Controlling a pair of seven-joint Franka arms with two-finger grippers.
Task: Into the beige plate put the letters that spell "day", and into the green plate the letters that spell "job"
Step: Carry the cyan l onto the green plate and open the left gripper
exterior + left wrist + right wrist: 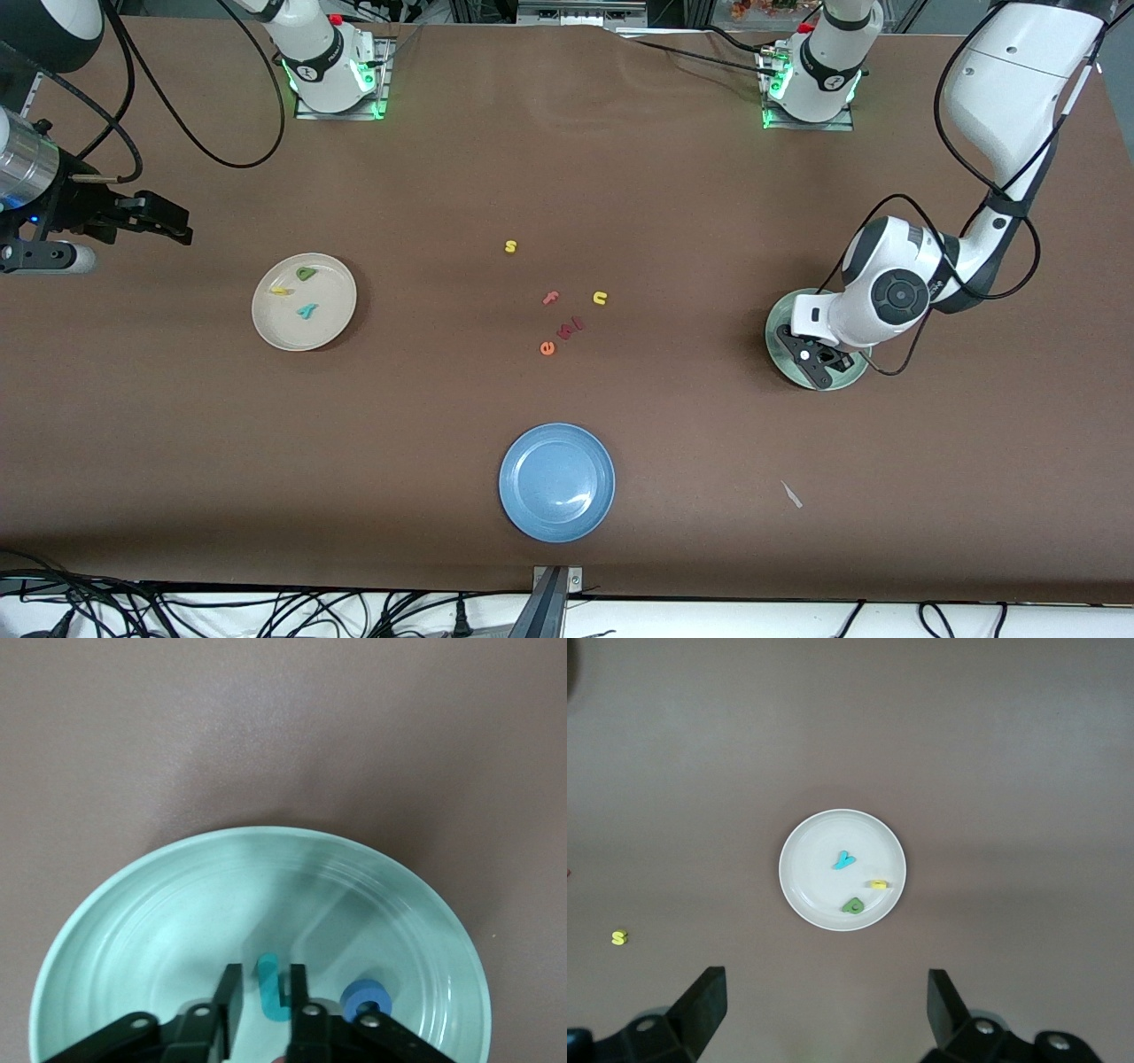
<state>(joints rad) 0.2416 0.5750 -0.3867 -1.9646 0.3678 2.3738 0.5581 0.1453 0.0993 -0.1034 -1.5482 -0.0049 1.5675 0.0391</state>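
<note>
My left gripper [811, 359] hangs low over the green plate [775, 346], its jaws a little apart. A teal "j" [276, 997] lies in the plate [159, 921] between the fingers, clear of one pad. A blue "o" [368, 999] rests beside it. I cannot make out the "b". The beige plate [266, 328] holds the green "d" [306, 274], yellow "a" [282, 291] and teal "y" [306, 311]. My right gripper [168, 221] waits open and empty above the table at the right arm's end, with that plate [815, 886] in its view.
Loose letters lie mid-table: yellow "s" [510, 246], pink "f" [550, 298], yellow "u" [600, 298], orange "e" [547, 348] and dark red ones [571, 329] that I cannot read. A blue plate [556, 481] sits nearest the front camera. A white scrap [791, 494] lies nearby.
</note>
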